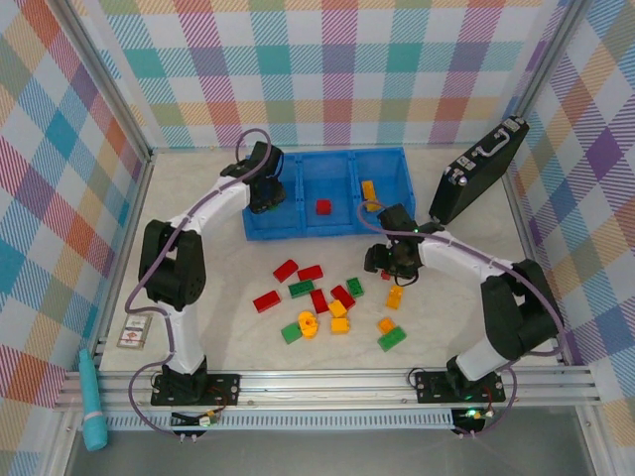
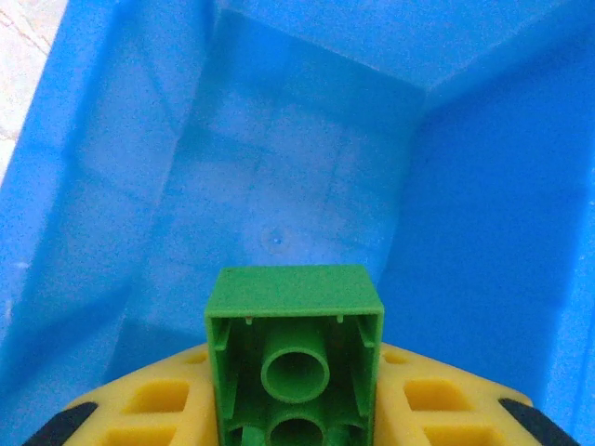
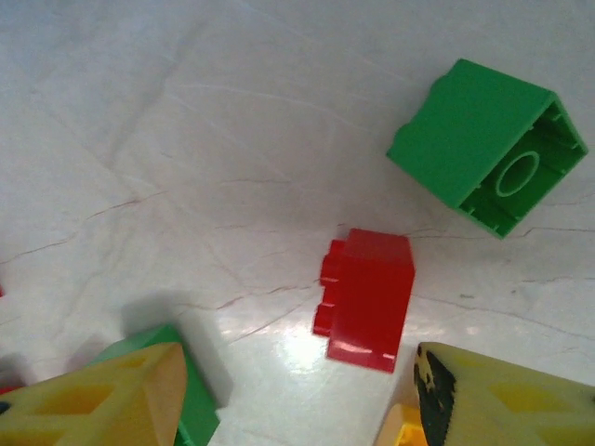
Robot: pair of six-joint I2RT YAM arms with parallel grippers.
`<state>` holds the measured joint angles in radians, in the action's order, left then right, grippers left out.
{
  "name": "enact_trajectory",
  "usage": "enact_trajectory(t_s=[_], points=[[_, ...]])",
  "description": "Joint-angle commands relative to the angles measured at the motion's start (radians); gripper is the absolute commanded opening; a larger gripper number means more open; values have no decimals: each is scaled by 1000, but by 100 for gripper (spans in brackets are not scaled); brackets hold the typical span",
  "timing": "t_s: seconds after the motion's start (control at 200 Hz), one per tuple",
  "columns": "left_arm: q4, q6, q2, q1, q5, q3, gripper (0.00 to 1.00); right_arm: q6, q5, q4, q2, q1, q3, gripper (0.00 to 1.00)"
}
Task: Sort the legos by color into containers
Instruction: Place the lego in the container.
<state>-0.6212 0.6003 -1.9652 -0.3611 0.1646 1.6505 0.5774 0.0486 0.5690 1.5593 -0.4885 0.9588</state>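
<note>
My left gripper (image 1: pixel 266 198) hangs over the left compartment of the blue bin (image 1: pixel 337 154). It is shut on a green lego (image 2: pixel 294 307), hollow underside facing the camera, above the bare blue floor (image 2: pixel 270 186). The middle compartment holds a red lego (image 1: pixel 323 206) and the right one holds yellow-orange legos (image 1: pixel 370 191). My right gripper (image 1: pixel 384 262) is open low over the table. A red lego (image 3: pixel 365 299) lies just ahead of its open fingers (image 3: pixel 297 372). A green lego (image 3: pixel 483 144) lies farther off, and another green one (image 3: pixel 181 400) sits under the left finger.
Several red, green and yellow-orange legos (image 1: pixel 327 302) are scattered on the table in front of the bin. A black hard case (image 1: pixel 476 171) leans at the back right. A small card (image 1: pixel 132 334) lies by the left arm, and a teal tool (image 1: pixel 92 402) rests on the front rail.
</note>
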Motion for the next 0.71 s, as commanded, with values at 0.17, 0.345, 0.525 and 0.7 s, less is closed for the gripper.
enact_trajectory(t_s=[0.17, 0.345, 0.525, 0.7], points=[[-7, -33, -15, 16, -13, 76, 57, 10, 49, 32, 64, -1, 33, 60], [-27, -57, -7, 17, -11, 117, 63, 8, 41, 19, 99, -1, 38, 52], [-52, -110, 63, 17, 19, 150, 65, 3, 51, 28, 133, -1, 53, 42], [-73, -175, 183, 17, 62, 110, 66, -9, 51, 32, 178, -1, 75, 37]])
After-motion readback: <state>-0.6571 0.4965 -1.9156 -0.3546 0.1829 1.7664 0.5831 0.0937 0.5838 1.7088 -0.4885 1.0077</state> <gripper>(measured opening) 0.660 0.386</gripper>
